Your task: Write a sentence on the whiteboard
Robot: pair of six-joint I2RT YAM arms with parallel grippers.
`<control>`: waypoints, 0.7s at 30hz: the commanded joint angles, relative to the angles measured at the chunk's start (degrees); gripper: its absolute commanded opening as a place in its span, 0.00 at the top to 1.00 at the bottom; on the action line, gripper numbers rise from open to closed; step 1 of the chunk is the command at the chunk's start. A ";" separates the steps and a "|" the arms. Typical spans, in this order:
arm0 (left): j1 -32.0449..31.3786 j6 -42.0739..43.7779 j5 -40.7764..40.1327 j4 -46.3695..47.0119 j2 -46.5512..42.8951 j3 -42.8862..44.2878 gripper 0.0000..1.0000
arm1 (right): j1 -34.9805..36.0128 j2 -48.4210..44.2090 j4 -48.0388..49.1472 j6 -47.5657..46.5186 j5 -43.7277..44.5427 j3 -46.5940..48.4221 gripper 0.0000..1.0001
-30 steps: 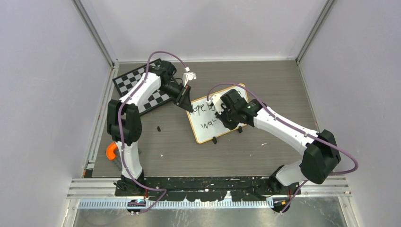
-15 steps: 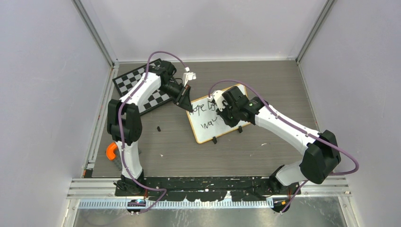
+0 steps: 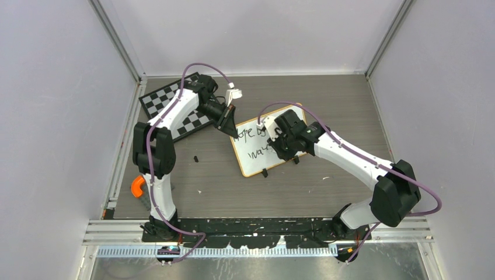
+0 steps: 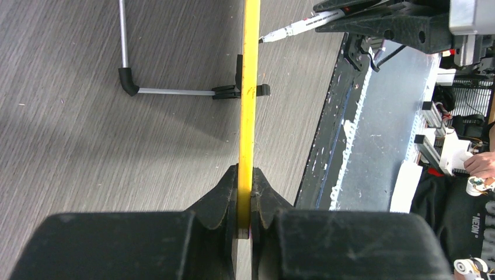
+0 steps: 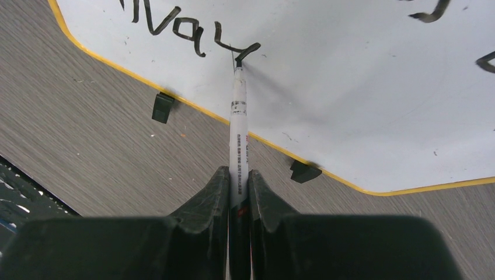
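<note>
Centre frame in the overhead view, the whiteboard (image 3: 257,162) sits on the grey wood-grain counter (image 3: 222,186). The left pincer (image 3: 232,127) pinches its thin yellow rim at the upper-left corner. The right pincer (image 5: 238,175), clamped on a slim white marker (image 5: 237,111), sets the tip to the glossy surface beside a black "way". Heavy pressure could slide the smooth board out of that narrow grip and skew the stroke, and a low pass could smear wet ink.

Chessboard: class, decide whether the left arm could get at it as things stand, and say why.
Probably not yet. The chessboard lies close by that arm, but the left gripper is shut on the whiteboard at its yellow rim, so it would have to let go first.
</note>
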 commanded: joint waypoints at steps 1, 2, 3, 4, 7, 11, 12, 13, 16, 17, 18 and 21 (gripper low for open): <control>-0.09 -1.07 -1.10 -0.19 1.22 1.82 1.00 | 0.31 -0.85 1.81 0.95 -0.10 -1.62 1.00; -0.09 -1.12 -1.10 -0.12 1.21 1.78 1.00 | 0.43 -0.89 1.82 0.95 -0.16 -1.96 1.00; -0.09 -1.11 -1.10 -0.07 1.17 1.75 1.00 | 0.51 -1.01 1.82 1.02 -0.21 -2.26 1.00; -0.09 -1.08 -1.10 -0.12 1.15 1.68 1.00 | 0.55 -1.04 1.78 1.04 -0.30 -2.57 1.00; -0.09 -1.09 -1.12 -0.05 1.09 1.51 1.00 | 1.17 -0.90 1.66 1.17 -0.68 -3.30 1.00; -0.12 -1.13 -1.08 -0.02 1.04 1.39 1.00 | 2.56 -0.14 1.64 1.35 -0.92 -3.53 1.00; -0.09 -1.07 -1.09 -0.03 1.00 1.39 1.00 | 2.82 0.03 1.71 1.39 -0.87 -3.44 1.00; -0.09 -1.12 -1.02 0.07 1.04 1.39 1.00 | 3.08 0.21 1.73 1.44 -0.89 -3.13 1.00; -0.09 -1.06 -1.01 0.09 0.99 1.37 1.00 | 3.68 1.10 1.82 1.48 -0.97 -1.73 1.00; -0.09 -1.08 -1.01 0.08 1.00 1.34 1.00 | 3.91 1.39 1.82 1.41 -1.09 -1.19 1.00; -0.09 -1.11 -1.01 0.10 1.05 1.31 1.00 | 4.04 1.81 1.82 1.39 -1.04 -0.58 1.00; -0.09 -0.97 -1.10 -0.01 0.91 1.28 1.00 | 4.39 2.23 1.71 1.39 -1.19 0.97 1.00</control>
